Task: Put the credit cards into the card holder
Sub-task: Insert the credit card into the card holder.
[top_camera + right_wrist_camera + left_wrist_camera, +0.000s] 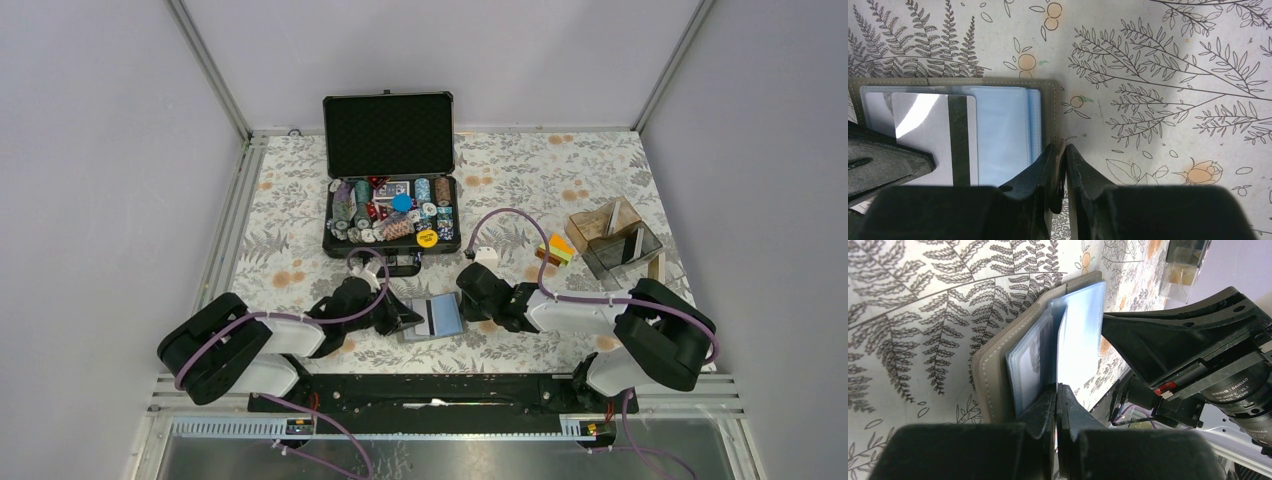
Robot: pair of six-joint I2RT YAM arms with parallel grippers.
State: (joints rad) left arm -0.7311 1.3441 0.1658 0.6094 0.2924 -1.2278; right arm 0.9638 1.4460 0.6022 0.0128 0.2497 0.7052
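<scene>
The grey card holder (445, 318) lies open on the flowered cloth between my two grippers, its light blue sleeves up; it also shows in the left wrist view (998, 365) and the right wrist view (1003, 130). My left gripper (408, 318) (1057, 387) is shut on a credit card (928, 135) with a pale back and a black stripe, held edge-on over the holder's left panel. My right gripper (468, 300) (1060, 148) is closing on the holder's right edge. Orange, yellow and green sticky-note pads (556, 249) lie to the right, apart from both grippers.
An open black chip case (390, 190) stands behind the holder. A clear brownish acrylic box (612, 238) sits at the right beside the sticky-note pads. Metal rails (232, 230) run along the table's left and near edges.
</scene>
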